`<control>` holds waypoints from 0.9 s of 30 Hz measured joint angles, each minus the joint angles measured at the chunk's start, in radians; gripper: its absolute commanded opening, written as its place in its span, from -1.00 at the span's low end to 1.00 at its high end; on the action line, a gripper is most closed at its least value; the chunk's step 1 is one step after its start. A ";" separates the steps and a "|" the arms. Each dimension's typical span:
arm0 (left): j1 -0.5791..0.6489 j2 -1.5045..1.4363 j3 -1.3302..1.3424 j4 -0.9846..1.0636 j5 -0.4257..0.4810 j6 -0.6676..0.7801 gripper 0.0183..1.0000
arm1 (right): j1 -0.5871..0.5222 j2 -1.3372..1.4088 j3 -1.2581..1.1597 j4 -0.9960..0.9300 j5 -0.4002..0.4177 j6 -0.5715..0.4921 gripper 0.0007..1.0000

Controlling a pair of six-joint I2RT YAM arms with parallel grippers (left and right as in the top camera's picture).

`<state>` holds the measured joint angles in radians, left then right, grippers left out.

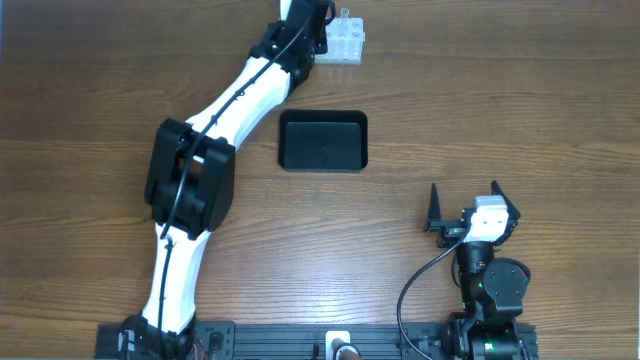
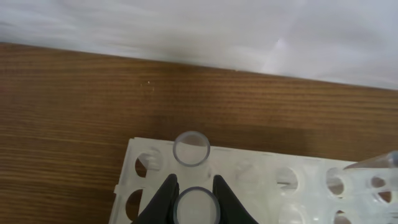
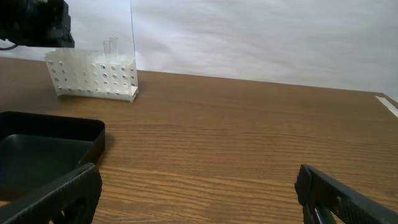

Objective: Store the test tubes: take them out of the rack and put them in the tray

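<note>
The white test tube rack (image 1: 347,41) stands at the table's far edge. My left gripper (image 2: 196,200) is over it, its fingers pressed on both sides of a clear test tube (image 2: 196,208) that stands in a hole of the rack (image 2: 261,183). A second tube (image 2: 191,149) stands upright one hole farther on. A third tube (image 2: 378,163) shows at the rack's other end. The black tray (image 1: 323,140) lies mid-table with nothing in it. My right gripper (image 1: 467,206) hovers open near its base, well away from the rack (image 3: 93,78) and the tray (image 3: 56,134).
A white wall runs close behind the rack. Bare wooden table (image 1: 520,110) stretches to the right of the tray and between the tray and my right gripper (image 3: 199,205). The left arm (image 1: 230,110) slants across the table's left half.
</note>
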<state>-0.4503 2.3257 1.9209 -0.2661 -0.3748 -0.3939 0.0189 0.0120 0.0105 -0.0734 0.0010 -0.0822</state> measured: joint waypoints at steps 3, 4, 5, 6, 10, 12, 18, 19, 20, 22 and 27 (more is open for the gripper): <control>0.001 -0.018 0.000 0.000 0.000 0.000 -0.91 | 0.000 0.000 0.000 0.000 0.000 0.000 0.98; 0.001 -0.024 0.000 0.000 0.000 0.000 -0.91 | 0.000 0.000 0.000 0.000 0.000 0.000 0.99; 0.002 -0.032 0.000 0.000 0.000 0.000 -0.91 | 0.000 0.000 0.000 0.000 0.000 0.001 0.98; 0.002 -0.039 0.000 0.000 0.000 0.000 -0.92 | 0.000 0.000 0.000 0.000 0.000 0.000 0.98; 0.002 -0.084 0.000 -0.001 -0.001 0.000 -0.92 | 0.000 0.000 0.000 0.000 0.000 0.000 0.99; 0.002 -0.115 0.000 0.000 0.000 0.004 -0.91 | 0.000 0.000 0.000 0.000 0.000 0.000 0.99; 0.002 -0.235 0.000 -0.016 0.000 0.028 -0.96 | 0.000 0.000 0.000 0.000 0.000 0.000 0.99; 0.002 -0.253 0.000 -0.026 0.000 0.030 -0.95 | 0.000 0.000 0.000 0.000 0.000 0.000 0.98; 0.002 -0.276 0.001 -0.042 0.000 0.031 -0.96 | 0.000 0.000 0.000 0.000 0.000 0.000 0.98; 0.002 -0.320 0.003 -0.093 0.001 0.035 -0.96 | 0.000 0.000 0.000 0.000 0.000 0.000 0.99; 0.002 -0.385 0.013 -0.264 0.047 0.030 -0.96 | 0.000 0.000 0.000 0.000 0.000 0.000 0.98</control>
<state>-0.4480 1.9408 1.9339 -0.5304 -0.3275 -0.3641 0.0189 0.0120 0.0105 -0.0734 0.0010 -0.0818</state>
